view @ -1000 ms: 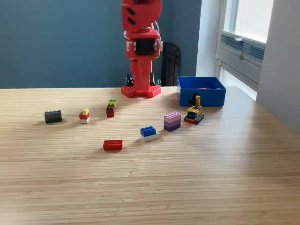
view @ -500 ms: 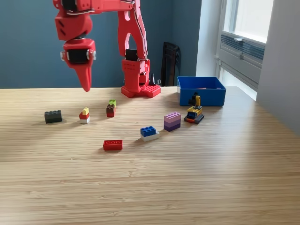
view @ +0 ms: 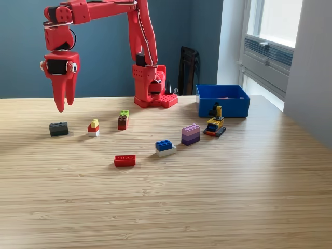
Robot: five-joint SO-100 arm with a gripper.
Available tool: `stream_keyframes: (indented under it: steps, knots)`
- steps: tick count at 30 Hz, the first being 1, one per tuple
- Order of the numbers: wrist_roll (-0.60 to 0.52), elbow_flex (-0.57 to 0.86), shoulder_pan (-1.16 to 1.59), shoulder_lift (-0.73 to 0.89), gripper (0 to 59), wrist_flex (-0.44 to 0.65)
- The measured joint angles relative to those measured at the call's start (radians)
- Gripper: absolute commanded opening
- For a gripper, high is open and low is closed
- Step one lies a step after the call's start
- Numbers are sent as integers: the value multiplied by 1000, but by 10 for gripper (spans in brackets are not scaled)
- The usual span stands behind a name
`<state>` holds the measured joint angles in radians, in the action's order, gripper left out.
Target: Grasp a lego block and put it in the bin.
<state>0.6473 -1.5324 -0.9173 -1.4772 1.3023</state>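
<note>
While the red arm reaches toward the exterior view's left, its fingers [view: 63, 104] point down, raised above the dark grey block [view: 58, 128] on the counter [view: 166, 207]; the two tips show a narrow gap, holding nothing. Bin [view: 222, 100] sits far right near the window. Other blocks lie apart: red-yellow-white stack [view: 93, 127], brown-green stack [view: 123, 120], flat red block [view: 124, 160], blue-on-white block [view: 165, 147], purple stack [view: 190, 134].
</note>
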Motion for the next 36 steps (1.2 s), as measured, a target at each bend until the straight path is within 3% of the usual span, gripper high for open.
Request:
stream_keyframes:
  steps: [5, 9, 21, 27, 36]
  knots:
    - [-183, -57, 41, 0, 225, -38]
    - [-262, -86, 63, 0, 225, -43]
    - [-261, -87, 57, 29, 222, -123]
    - [-344, -32, 20, 167, 235, -123]
    - [-474, 44, -5, 239, 254, -123]
